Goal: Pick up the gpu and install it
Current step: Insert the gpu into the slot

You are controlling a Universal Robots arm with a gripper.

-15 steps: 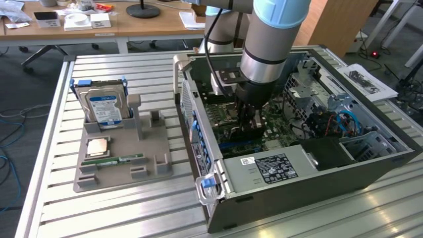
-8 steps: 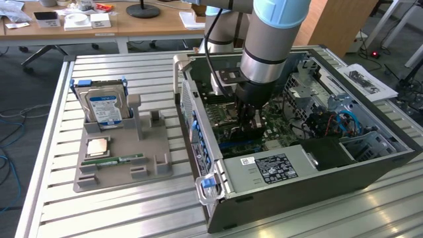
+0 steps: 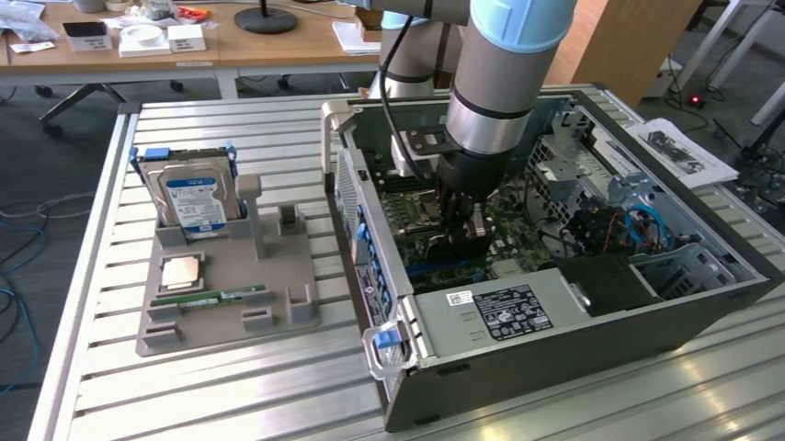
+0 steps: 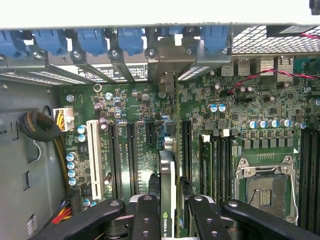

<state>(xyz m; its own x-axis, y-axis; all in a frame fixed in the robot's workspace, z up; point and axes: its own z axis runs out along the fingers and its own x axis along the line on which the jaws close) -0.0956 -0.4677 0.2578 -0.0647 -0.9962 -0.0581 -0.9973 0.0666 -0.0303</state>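
Note:
The gpu shows edge-on in the wrist view as a thin black card with a green logo near its gripped end. It stands upright over the green motherboard, and its silvery end bracket reaches the case's rear slot openings. My gripper is shut on the card, one black finger on each side. In the exterior view my gripper reaches straight down into the open computer case, with the gpu a dark shape below it against the board.
Blue slot latches line the case's rear wall. A white expansion slot, a CPU socket and cable bundles surround the card. Outside the case, a grey holder carries a hard drive and a memory stick.

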